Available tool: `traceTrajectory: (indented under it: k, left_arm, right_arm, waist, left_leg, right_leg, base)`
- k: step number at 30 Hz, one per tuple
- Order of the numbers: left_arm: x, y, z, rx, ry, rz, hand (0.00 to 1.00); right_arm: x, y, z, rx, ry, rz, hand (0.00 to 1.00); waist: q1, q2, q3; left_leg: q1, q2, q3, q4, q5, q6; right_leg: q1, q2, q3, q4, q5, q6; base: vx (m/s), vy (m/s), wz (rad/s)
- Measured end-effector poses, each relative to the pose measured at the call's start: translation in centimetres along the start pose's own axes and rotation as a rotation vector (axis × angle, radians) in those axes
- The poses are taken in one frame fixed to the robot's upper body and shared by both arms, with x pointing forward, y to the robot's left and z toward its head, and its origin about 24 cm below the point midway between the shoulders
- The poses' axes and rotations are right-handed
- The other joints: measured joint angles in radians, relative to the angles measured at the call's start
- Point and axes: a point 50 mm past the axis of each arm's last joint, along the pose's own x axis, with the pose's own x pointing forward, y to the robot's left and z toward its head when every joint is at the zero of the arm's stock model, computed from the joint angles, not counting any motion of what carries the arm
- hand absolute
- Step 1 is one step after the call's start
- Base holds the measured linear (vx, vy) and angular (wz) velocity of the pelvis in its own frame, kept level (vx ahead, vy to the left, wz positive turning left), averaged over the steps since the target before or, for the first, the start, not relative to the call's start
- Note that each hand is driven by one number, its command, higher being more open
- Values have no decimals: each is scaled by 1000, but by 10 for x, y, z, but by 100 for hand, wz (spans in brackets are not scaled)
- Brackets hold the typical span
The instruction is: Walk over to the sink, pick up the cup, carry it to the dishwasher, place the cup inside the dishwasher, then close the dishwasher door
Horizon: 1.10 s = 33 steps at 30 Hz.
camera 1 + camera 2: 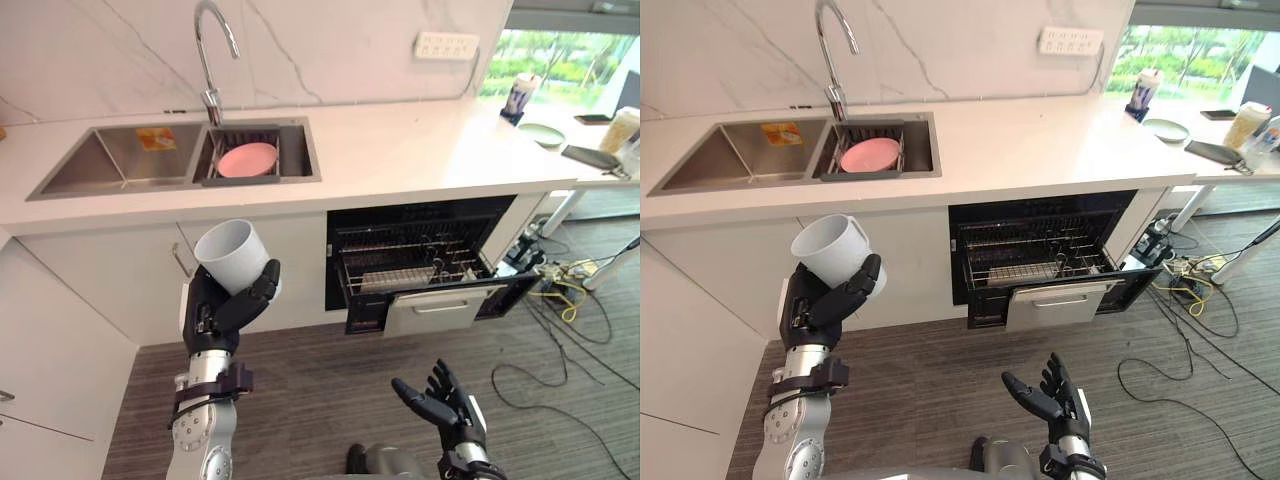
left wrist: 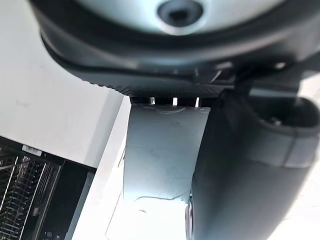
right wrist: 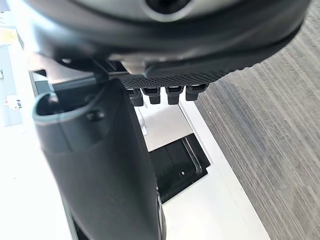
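Well to the left of the dishwasher, the left hand was raised in front of the white cabinet fronts under the sink, its fingers and thumb curled round the lower part of the white cup. The cup was clear of the table, tilted, with its open mouth turned up and to the left. The left wrist view showed the cup's pale wall pressed between the dark fingers and the thumb. The right hand hung low at the near right above the grey wood-grain floor, palm facing left, fingers spread loosely and holding nothing. The dishwasher stood open under the table, right of the sink, with its wire racks in sight and its door let down toward the near side. In the sink's right basin a pink plate lay in a dark rack, just below the curved tap. Far right on the table sat a tall cup and a pale green dish, and loose cables trailed over the floor to the right of the dishwasher.
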Motion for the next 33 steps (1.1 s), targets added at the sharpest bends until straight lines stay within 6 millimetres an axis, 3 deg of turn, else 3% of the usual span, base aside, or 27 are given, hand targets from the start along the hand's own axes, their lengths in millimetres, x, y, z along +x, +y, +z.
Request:
traceTrajectory:
  k: [1,3,5,8,10,12,13,14,15,16,18,21,24,26,28,30,32,33]
  left_arm:
    - [0,-8,2,-26,-14,-18,0]
    - [1,-20,10,-66,-58,-50,0]
    - [1,-28,18,-80,-106,-88,0]
    - [0,-29,22,-78,-141,-98,0]
    - [0,-29,22,-81,-139,-94,0]
    - [-2,-28,21,-81,-133,-91,0]
    - [-3,-28,20,-81,-129,-89,0]
    - [-6,-25,19,-80,-122,-79,0]
    - [-10,-25,17,-86,-113,-66,0]
    - [-13,-20,16,-75,-100,-47,0]
    - [-15,-17,15,-73,-95,-37,0]
    - [-15,-18,15,-86,-95,-38,0]
    - [-10,-30,18,-112,-114,-99,0]
    - [-5,-38,19,-129,-131,-139,0]
    - [2,-42,24,-122,-162,-164,0]
    - [3,-41,25,-92,-170,-150,0]
    - [6,-42,28,-58,-188,-136,0]
    - [9,-38,30,-34,-204,-112,0]
  right_arm:
    - [-5,-2,7,-1,-33,-20,100]
    - [-9,-4,23,-6,-105,-43,100]
    - [-9,-2,41,2,-184,-52,100]
    - [-6,-3,63,5,-282,-53,100]
    - [-3,-6,74,4,-323,-61,100]
    - [-3,-10,85,6,-368,-75,100]
    - [-3,-11,87,7,-379,-77,100]
    - [-5,-10,92,6,-399,-72,100]
    - [-6,-8,94,6,-413,-64,100]
    - [-10,2,94,27,-421,-35,100]
    - [-18,12,100,45,-465,6,100]
    - [-26,22,116,66,-546,42,100]
    - [-34,19,116,68,-566,24,100]
    - [-35,18,112,68,-549,14,100]
    - [-33,24,111,86,-546,31,100]
    - [-32,27,110,85,-539,54,100]
    - [-26,36,112,85,-544,99,100]
    - [-21,46,118,80,-563,160,100]
  waist:
    - [0,14,7]
    - [4,28,1]
    - [4,25,-13]
    - [21,21,-40]
    - [22,13,-48]
    - [25,2,-43]
    - [29,2,-43]
    - [36,8,-46]
    - [38,20,-57]
    - [31,-11,-55]
    - [31,-29,-56]
    - [29,-34,-57]
    - [22,-54,-65]
    - [13,-52,-67]
    - [-3,-74,-53]
    - [-3,-69,-57]
    - [-3,-56,-64]
    - [0,-55,-63]
  left_leg:
    - [-74,57,-2,229,42,2]
    - [-190,144,5,467,75,2]
    - [-249,173,30,481,38,17]
    - [-254,159,59,207,-12,14]
    - [-235,108,38,-41,-4,3]
    - [-230,46,-18,-271,69,-2]
    - [-228,40,-28,-306,105,-6]
    - [-212,37,-46,-352,200,-23]
    - [-191,39,-37,-335,255,-86]
    - [-183,27,-10,-258,194,-60]
    - [-189,24,16,-196,143,-42]
    - [-168,16,66,-176,96,-34]
    - [-161,-7,88,-151,41,-21]
    - [-156,-16,94,-162,35,-19]
    - [-110,-43,137,-175,29,-13]
    - [-79,-34,186,-165,20,-5]
    - [-82,-14,172,-165,21,-4]
    - [-86,4,168,-183,21,-4]
  right_leg:
    - [48,17,-8,-10,-26,-9]
    - [89,38,-8,-12,-61,-19]
    - [114,39,15,-26,-72,-30]
    - [146,25,92,-78,-55,-5]
    - [153,-2,137,-100,-50,3]
    - [174,-50,208,-135,-43,16]
    - [182,-58,228,-143,-43,22]
    - [196,-66,267,-147,-51,54]
    - [206,-64,293,-148,-67,92]
    - [227,-89,321,-159,-71,111]
    - [237,-106,356,-178,-61,131]
    - [240,-126,378,-189,-45,161]
    - [243,-157,380,-170,-60,197]
    - [136,-150,376,22,-63,199]
    - [-13,-176,341,306,-31,179]
    - [-28,-196,268,321,-5,162]
    - [-10,-189,201,222,4,162]
    - [20,-170,148,94,20,166]
  base:
    - [262,-141,7]
    - [286,-69,-3]
    - [336,-13,-32]
    - [313,60,-72]
    - [375,194,-55]
    - [295,242,-60]
    - [276,271,-81]
    - [284,308,-86]
    - [304,343,-103]
    - [213,276,-73]
    - [128,223,-61]
    - [62,176,-48]
    - [9,116,-22]
    - [-8,106,-25]
    - [29,146,-52]
    - [80,120,-85]
    - [93,45,-108]
    - [41,-24,-116]
